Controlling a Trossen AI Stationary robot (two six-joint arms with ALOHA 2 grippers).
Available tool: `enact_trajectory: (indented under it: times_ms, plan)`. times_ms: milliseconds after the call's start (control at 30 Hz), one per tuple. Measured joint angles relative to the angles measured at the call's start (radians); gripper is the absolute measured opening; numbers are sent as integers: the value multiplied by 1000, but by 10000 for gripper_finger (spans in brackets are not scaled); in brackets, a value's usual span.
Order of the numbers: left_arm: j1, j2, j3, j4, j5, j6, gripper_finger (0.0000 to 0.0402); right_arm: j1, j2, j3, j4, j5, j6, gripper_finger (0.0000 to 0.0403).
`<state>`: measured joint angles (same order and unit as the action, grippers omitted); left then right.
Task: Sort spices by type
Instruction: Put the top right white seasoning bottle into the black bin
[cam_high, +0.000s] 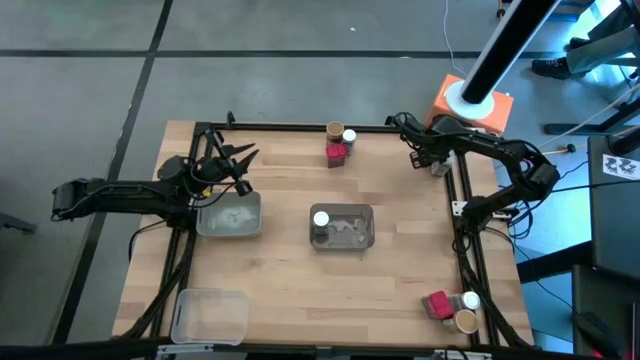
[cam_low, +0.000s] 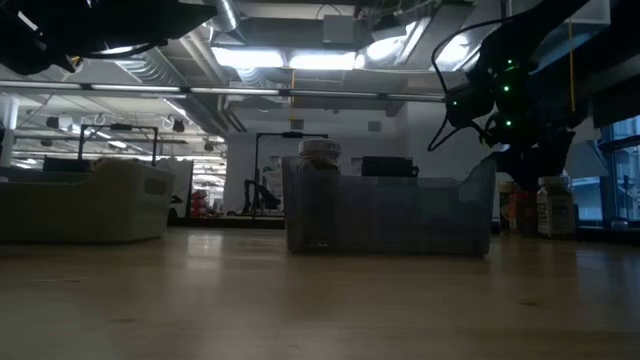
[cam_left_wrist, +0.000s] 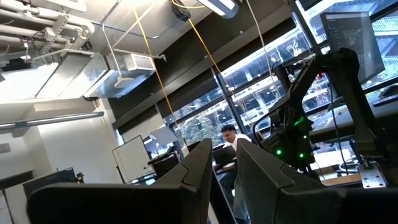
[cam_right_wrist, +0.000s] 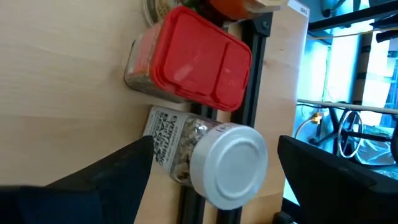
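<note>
My right gripper (cam_right_wrist: 214, 149) hangs open over a group of spices by the table's right rail, pointing steeply down. Its fingers stand on either side of a white-lidded jar (cam_right_wrist: 211, 158) without touching it. A red-lidded packet (cam_right_wrist: 196, 59) stands just beyond that jar, toward the far edge. In the high view my right arm (cam_high: 437, 158) covers most of this group. Another white-lidded jar (cam_high: 320, 220) stands in the middle clear tray (cam_high: 360, 240). My left gripper (cam_left_wrist: 224, 180) is raised at the table's left, holding nothing, its fingers a narrow gap apart.
One group of spices (cam_high: 340, 142) stands at the far edge and another (cam_high: 455, 308) at the near right corner. A clear tray (cam_high: 230, 216) lies below my left gripper and a third (cam_high: 208, 315) at the near left corner. A black rail (cam_right_wrist: 255, 50) runs beside the jar.
</note>
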<state>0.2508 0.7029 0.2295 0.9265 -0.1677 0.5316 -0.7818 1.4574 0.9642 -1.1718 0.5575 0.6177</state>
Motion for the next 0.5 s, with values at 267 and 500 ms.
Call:
enact_trajectory:
  times_ms: [267,500]
  plan:
    - [0,0,0,0,0,0,68,0,0,0,-6,14,11,341]
    - [0,0,0,0,0,0,68,-12,0,-63,19,14,13,341]
